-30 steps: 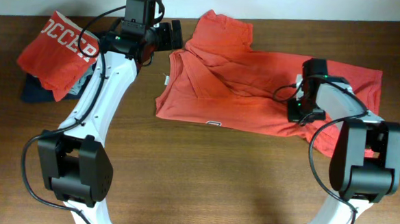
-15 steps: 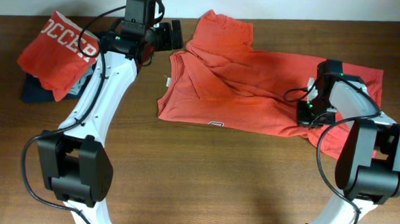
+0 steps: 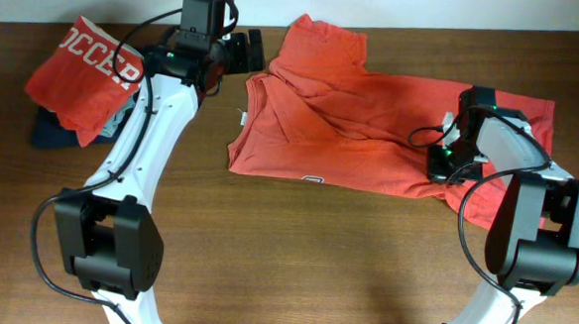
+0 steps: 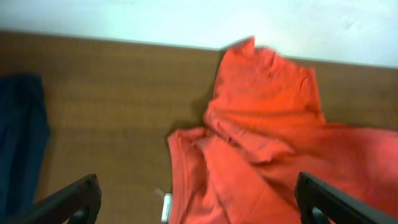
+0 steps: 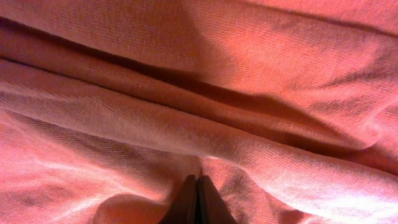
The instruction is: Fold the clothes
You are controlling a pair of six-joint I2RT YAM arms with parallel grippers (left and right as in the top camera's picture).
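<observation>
Coral-red T-shirt (image 3: 371, 127) lies spread and rumpled across the upper centre and right of the table (image 3: 314, 263). Left gripper (image 3: 248, 53) is released, jaws wide, above bare wood just off the collar at upper left of the shirt. Right gripper (image 3: 444, 166) is clenched on a pinch of shirt fabric near its right end.

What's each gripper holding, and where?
Right gripper pinches a fold of the spread shirt near its robot-side edge; left gripper open, empty.
</observation>
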